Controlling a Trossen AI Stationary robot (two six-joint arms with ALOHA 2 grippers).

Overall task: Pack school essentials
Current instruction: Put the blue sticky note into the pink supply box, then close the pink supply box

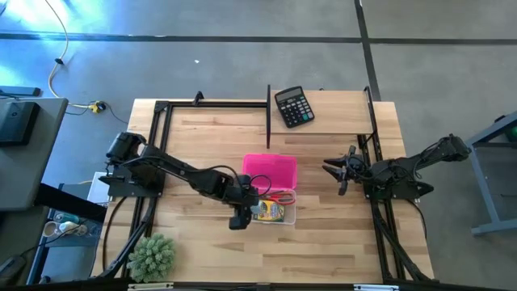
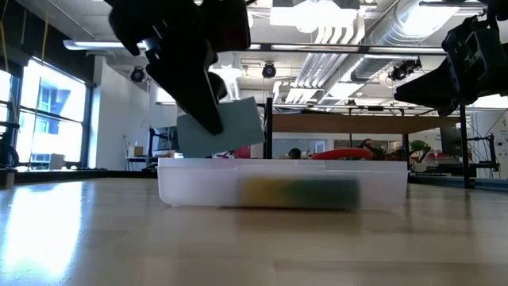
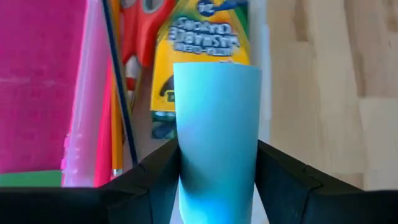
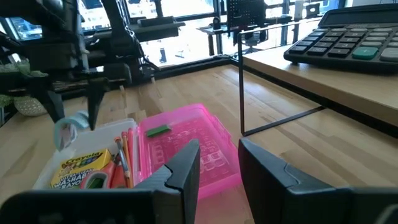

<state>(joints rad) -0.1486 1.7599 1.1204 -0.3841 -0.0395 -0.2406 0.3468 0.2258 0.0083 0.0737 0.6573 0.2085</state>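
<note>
At the counter's (image 1: pixel 202 242) near left corner sits a spiky green plant ball (image 1: pixel 152 255). The left arm reaches in toward the middle, and the left gripper (image 1: pixel 241 217) hangs over the near left edge of a clear plastic case (image 2: pixel 282 187), its fingers (image 3: pixel 283 180) clamped on a light-blue sticky-note pad (image 3: pixel 216 134) that bows between them, held above the case, not resting in it. Inside the case lie a yellow-green crayon box (image 3: pixel 200 43), red-handled scissors (image 3: pixel 142 37), and thin pencils (image 3: pixel 117 93) beside a red-pink pen (image 3: pixel 104 134). The case's pink lid (image 1: pixel 270 170) lies open on the far side, with a tiny green eraser (image 4: pixel 158 130) on it. A black calculator (image 1: pixel 293 106) rests on a raised wooden shelf at the counter's far side. Well to the right, the right gripper (image 4: pixel 219 163) waits above the counter, its fingers a narrow gap apart and holding nothing.
</note>
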